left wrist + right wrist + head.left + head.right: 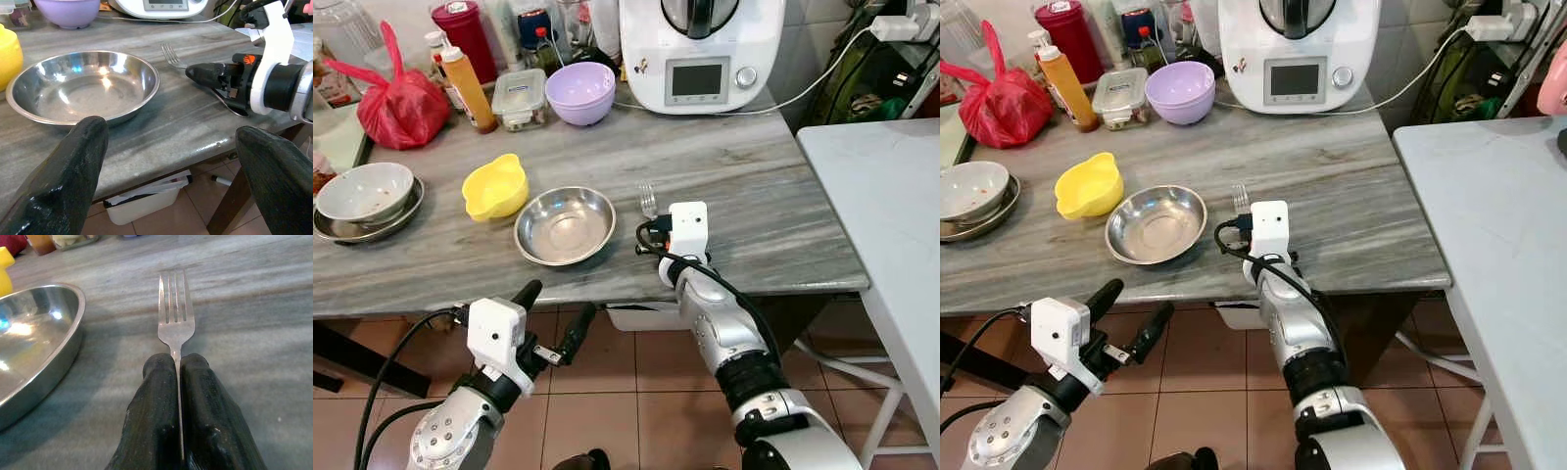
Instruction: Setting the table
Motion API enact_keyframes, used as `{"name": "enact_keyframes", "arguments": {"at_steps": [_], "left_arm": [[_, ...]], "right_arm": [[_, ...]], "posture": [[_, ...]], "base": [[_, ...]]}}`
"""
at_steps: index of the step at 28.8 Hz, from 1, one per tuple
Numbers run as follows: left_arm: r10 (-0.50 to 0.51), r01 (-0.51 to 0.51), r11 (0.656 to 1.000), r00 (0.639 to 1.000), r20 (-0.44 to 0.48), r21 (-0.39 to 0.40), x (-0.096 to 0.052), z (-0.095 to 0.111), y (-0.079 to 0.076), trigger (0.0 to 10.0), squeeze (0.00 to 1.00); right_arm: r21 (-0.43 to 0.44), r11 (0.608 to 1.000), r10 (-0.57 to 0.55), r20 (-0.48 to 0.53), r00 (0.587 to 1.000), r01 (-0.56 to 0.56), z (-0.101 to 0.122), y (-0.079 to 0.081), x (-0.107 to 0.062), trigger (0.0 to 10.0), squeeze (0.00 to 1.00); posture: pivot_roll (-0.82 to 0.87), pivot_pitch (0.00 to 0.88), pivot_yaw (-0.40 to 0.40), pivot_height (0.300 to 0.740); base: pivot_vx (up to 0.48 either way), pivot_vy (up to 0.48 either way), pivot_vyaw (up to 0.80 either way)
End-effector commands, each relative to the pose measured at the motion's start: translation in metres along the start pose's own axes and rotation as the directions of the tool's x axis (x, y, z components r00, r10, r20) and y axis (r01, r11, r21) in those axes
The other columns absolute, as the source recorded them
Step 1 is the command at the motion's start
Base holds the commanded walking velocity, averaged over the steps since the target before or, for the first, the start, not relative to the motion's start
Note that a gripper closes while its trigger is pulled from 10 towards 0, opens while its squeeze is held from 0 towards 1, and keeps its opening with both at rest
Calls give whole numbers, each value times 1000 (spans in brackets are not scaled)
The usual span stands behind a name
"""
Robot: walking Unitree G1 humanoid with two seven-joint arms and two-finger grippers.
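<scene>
A steel fork [176, 316] lies low over the grey marble table [754, 186], tines pointing to the far side, just right of a shallow steel bowl [565, 225]. My right gripper [177, 363] is shut on the fork's handle, which is pinched between both black fingers. The fork's tines [648, 201] stick out beyond the white wrist housing. My left gripper [553, 315] hangs open just off the table's front edge, in front of the steel bowl [83, 85], holding nothing.
A yellow bowl [495, 186] sits left of the steel bowl, stacked used dishes [367, 199] at the far left. At the back stand a purple bowl [579, 92], a food box [519, 98], bottles, a red bag [399, 108] and a white kitchen machine [700, 49]. A white table [891, 206] stands right.
</scene>
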State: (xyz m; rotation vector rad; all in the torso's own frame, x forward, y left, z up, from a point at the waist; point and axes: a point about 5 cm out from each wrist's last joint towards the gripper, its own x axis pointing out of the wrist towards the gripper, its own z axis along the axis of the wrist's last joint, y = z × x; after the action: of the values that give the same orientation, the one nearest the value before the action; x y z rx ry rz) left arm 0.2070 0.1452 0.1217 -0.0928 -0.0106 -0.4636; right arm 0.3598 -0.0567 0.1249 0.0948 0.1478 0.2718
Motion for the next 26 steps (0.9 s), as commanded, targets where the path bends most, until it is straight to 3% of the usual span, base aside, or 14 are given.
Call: {"name": "enact_keyframes", "arguments": {"at_steps": [1,2,3,4,5,20,26], "left_arm": [[-6,6,1000,1000,-5,9,-2,3,0,10000,0],[-8,8,1000,1000,-5,9,-2,4,-1,10000,0],[-11,11,1000,1000,-4,8,-2,5,-1,10000,0],[-13,13,1000,1000,-3,8,-2,5,-2,10000,0],[-24,24,1000,1000,-4,6,-1,7,-3,10000,0],[-35,35,999,999,-14,5,0,7,-6,10000,0],[-27,27,1000,999,-16,5,-1,7,-5,10000,0]], "right_arm": [[13,1000,12,1,1000,-12,1,6,2,10000,0],[11,1000,8,-9,1000,-8,-1,6,3,10000,0],[12,1000,5,-17,1000,-5,-3,5,3,10000,690],[12,1000,3,-23,1000,-2,-4,5,3,10000,690],[8,1000,-4,-37,999,5,-7,3,2,10000,1000],[0,1000,-20,-64,998,20,-11,0,4,10000,1000],[2,1000,1,4,1000,-1,-2,-1,3,10000,1000]], "posture": [[-2,155,121,740],[-2,152,120,740],[0,152,119,740],[0,152,119,740],[0,152,119,740],[-7,149,120,740],[-9,146,116,740]], "base": [[0,0,0],[0,0,0],[0,0,0],[0,0,0],[0,0,0],[0,0,0],[0,0,0]]}}
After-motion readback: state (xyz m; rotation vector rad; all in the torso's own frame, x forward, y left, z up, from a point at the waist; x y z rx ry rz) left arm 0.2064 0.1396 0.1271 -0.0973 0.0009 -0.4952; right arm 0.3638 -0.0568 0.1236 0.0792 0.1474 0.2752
